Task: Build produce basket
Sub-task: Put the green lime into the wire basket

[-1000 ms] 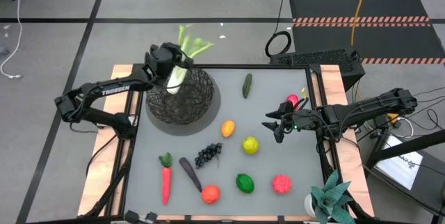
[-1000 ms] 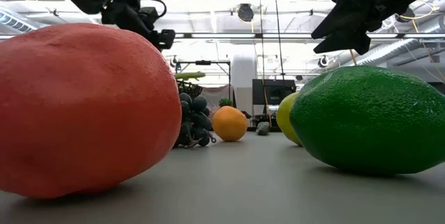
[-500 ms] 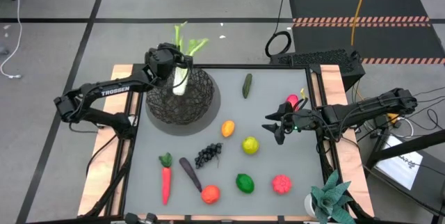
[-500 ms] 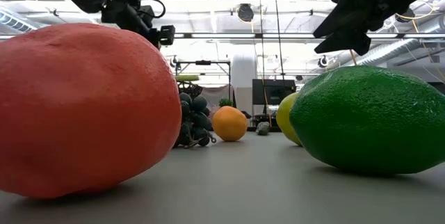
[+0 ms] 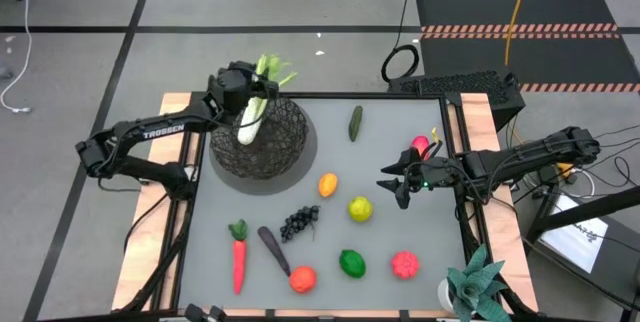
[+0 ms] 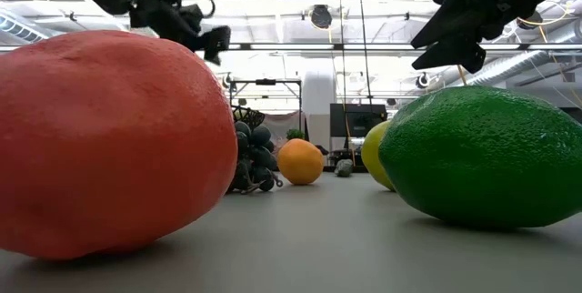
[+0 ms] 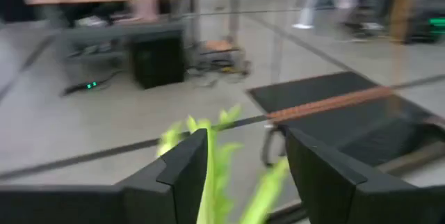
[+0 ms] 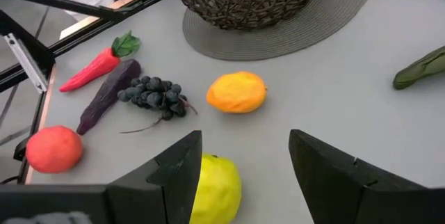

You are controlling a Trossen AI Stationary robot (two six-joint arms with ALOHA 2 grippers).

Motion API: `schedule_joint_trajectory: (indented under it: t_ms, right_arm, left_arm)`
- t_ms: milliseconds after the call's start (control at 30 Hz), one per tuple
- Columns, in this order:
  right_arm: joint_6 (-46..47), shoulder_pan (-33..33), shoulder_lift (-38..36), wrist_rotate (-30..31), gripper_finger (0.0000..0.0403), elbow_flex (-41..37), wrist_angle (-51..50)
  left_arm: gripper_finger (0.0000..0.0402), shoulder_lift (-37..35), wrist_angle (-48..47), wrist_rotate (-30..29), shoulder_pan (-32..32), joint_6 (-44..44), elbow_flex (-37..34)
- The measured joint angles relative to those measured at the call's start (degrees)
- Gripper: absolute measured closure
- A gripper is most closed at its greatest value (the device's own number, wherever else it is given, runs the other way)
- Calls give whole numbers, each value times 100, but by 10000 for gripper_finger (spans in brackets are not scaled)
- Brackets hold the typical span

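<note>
Leek-loading step: left gripper (image 5: 243,90) is releasing the white-green toy leek (image 5: 250,117) over the round black wire-mesh basket (image 5: 268,147). Right gripper (image 5: 393,184) waits open.

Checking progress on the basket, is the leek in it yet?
Partly in: the leek has its white end inside the basket, leaves over the rim at the left gripper.

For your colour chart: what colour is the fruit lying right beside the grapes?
Orange, clearest in the right wrist view.

Grey floor (image 5: 80,22) crossed by dark lines; a striped black mat (image 5: 520,22) lies beyond the table.
</note>
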Motion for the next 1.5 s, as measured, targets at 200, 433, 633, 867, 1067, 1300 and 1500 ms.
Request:
schedule_joint_trajectory:
  t_ms: [200, 433, 633, 867, 1067, 1300, 1500]
  right_arm:
    - [82, 0, -2, -250, 193, 0, -84]
    - [0, 0, -2, -243, 193, 0, -143]
    - [170, 0, 82, -57, 193, -2, -107]
    - [431, 171, 643, -70, 193, -2, 698]
    - [233, 716, 1839, -87, 193, 224, 2024]
    - [65, 1722, 3362, 585, 193, 1531, 1961]
    - [238, 2584, 4538, 993, 186, 2904, 1086]
  left_arm:
    - [198, -970, -1202, 831, -56, 286, 0]
    - [223, -2020, -3143, 1322, -759, -199, 0]
    - [251, -2167, -3447, 1332, -1827, -347, 0]
    - [265, -2119, -2915, 1013, -2914, -431, -289]
    - [265, -2135, -2924, 976, -3435, -462, -348]
    - [266, -2140, -2903, 830, -3976, -507, -348]
    - [266, -2140, -2905, 179, -4429, -650, -348]
